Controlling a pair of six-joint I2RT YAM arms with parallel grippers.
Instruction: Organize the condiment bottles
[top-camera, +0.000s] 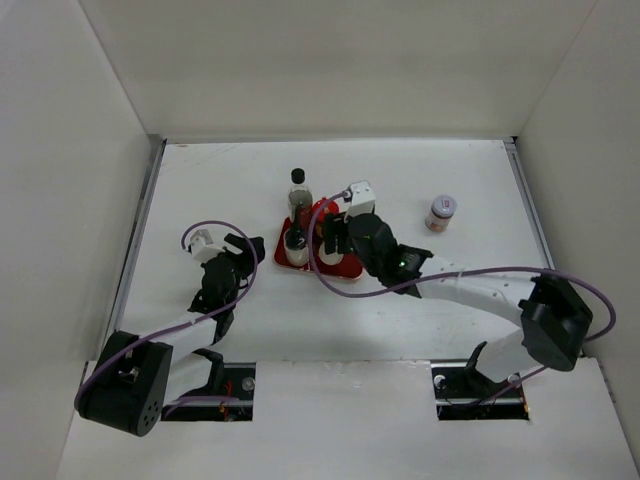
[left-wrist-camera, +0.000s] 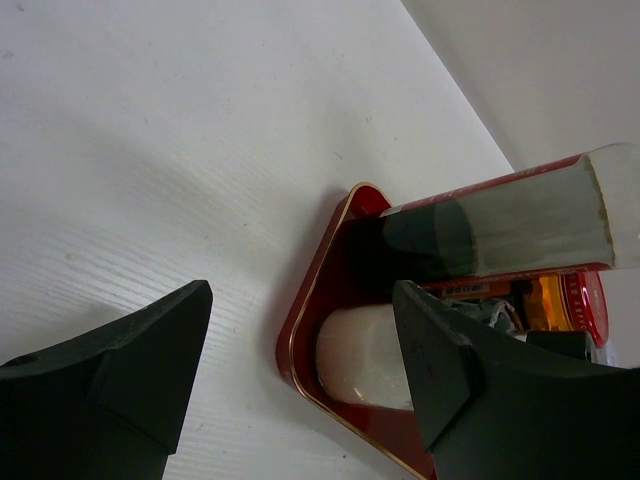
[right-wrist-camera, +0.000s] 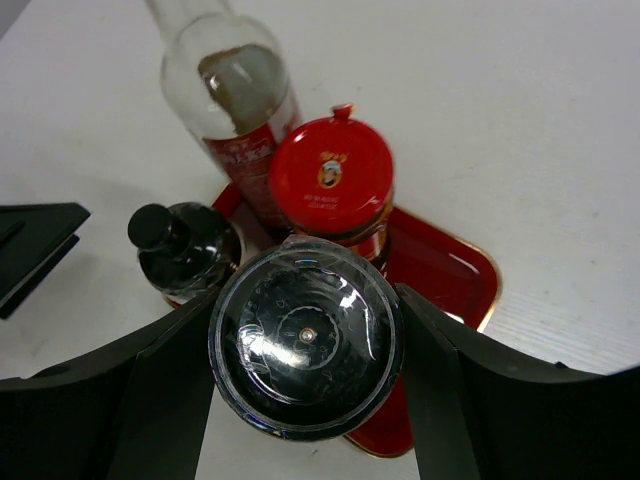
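Shaker: clamped in my right jaws over the tray, tight against the red-capped bottle and dark bottle.
Jar: on the worktop, well right of the tray.
Left jaws: apart, empty, just left of the tray.
Risk: I judge a skewed set-down could topple these neighbours.

tall bottle cut off at the neck by the top edge, shaker body hidden under its lid, jar label too small to be read
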